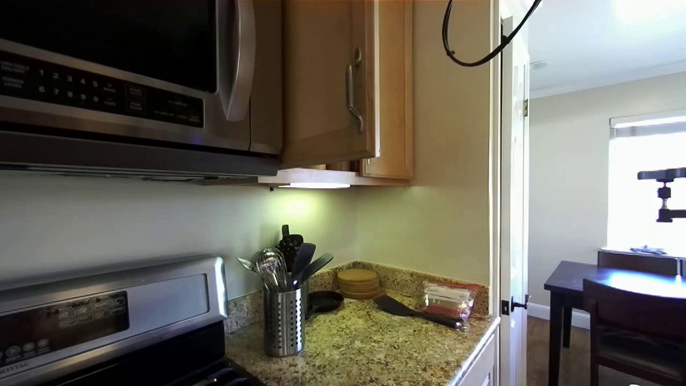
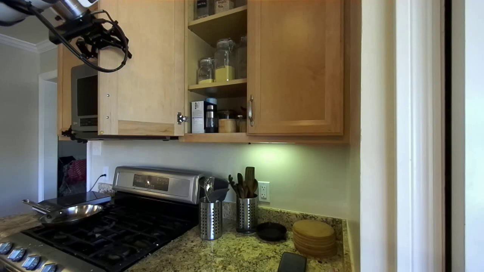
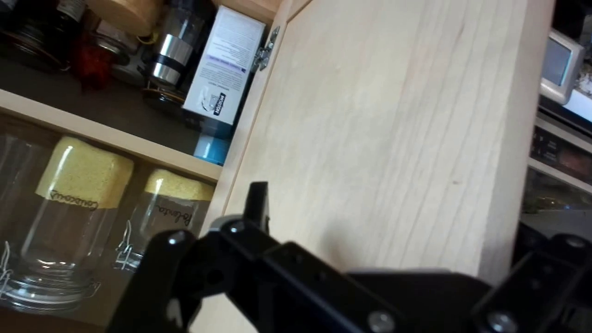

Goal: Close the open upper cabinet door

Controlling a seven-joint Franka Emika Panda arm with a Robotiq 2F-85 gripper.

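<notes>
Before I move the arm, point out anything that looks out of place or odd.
The upper cabinet door stands open, exposing jars inside. A black spatula lies loose on the counter, while other utensils stand in a metal holder.

I am in a home kitchen: a microwave (image 1: pixel 134 80) hangs over a stove (image 2: pixel 117 230), utensil canisters (image 2: pixel 210 223) stand on a granite surface (image 2: pixel 219 257) to its right, jars (image 3: pixel 74 199) near me read "Couscous" and "Polenta", and a dark chair (image 1: pixel 638 316) stands far right.
</notes>
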